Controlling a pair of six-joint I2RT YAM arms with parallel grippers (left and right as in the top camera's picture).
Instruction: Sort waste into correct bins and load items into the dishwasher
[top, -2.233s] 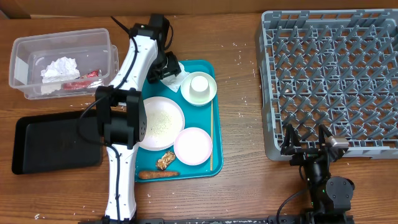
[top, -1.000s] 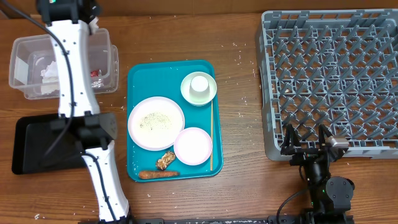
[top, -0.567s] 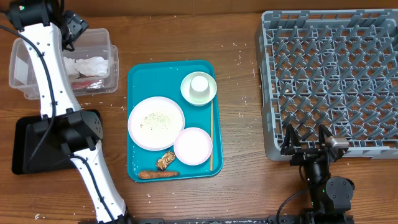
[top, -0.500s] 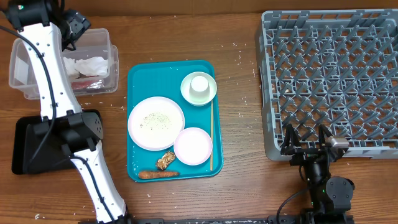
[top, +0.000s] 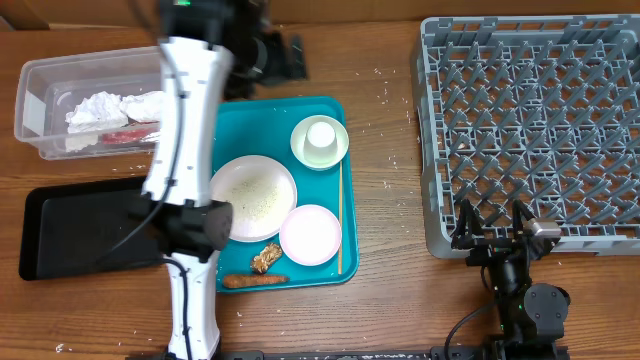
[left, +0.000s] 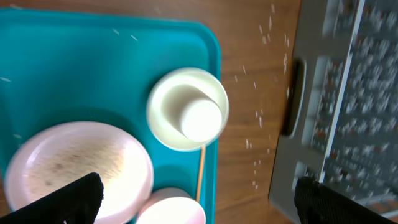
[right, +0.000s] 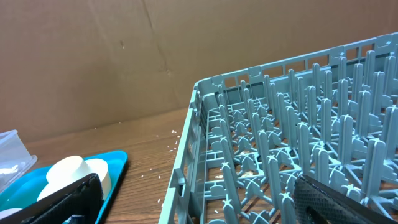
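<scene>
- Hovering over the far end of the teal tray with the left gripper, jaws spread wide and gripping nothing.
- Looking down from that wrist onto a bowl with a small cup standing inside it, both on the tray's far right corner.
- Sitting at the near edge of the grey rack with the right gripper, jaws likewise spread wide and closed on nothing.
- Holding crumpled tissues and a red wrapper in the clear tub at the far left of the table.
- Lying just in front of the tub: black tray, its right end hidden behind the left arm.
- Sitting on the teal tray: large plate dusted with rice grains, small plate touching it on the near right, thin stick along the right rim.
- Lying at the tray's near edge: brown lump, orange carrot just in front of it.
</scene>
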